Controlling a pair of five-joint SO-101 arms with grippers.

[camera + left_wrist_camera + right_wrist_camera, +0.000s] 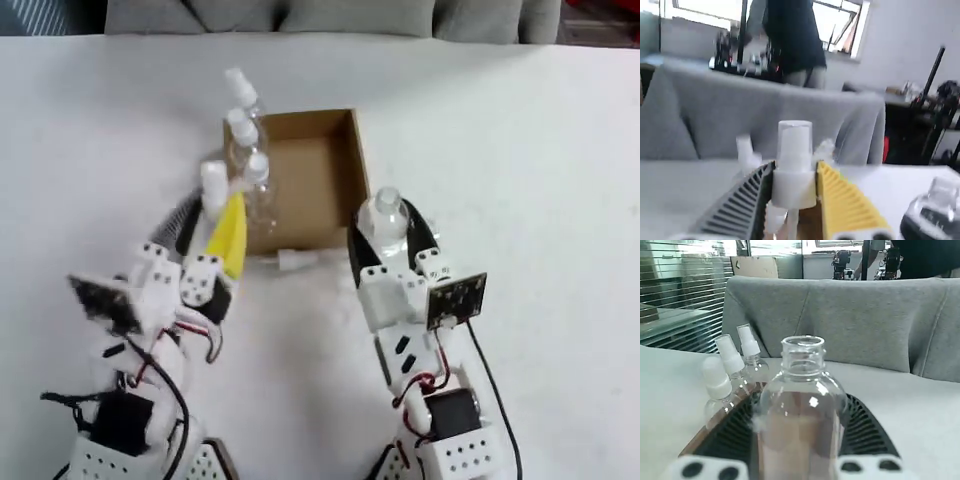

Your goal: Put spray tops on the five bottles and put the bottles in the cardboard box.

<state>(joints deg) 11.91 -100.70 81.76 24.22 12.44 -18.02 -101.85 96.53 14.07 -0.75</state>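
My left gripper [215,198] is shut on a white spray top [213,183], held upright between its black and yellow fingers [845,205] just left of the cardboard box [325,165]. The spray top [794,165] stands with its tube pointing down. My right gripper [388,232] is shut on a clear bottle [383,213] with an open neck, upright at the box's near right corner. That bottle [802,410] sits between black fingers [865,430]. Three capped bottles [243,128] stand in a row along the box's left wall; I cannot tell whether they are inside it.
Another white spray top [297,260] lies on the table just in front of the box. The three capped bottles [732,362] rise beyond the open bottle. A grey sofa [850,315] runs along the table's far edge.
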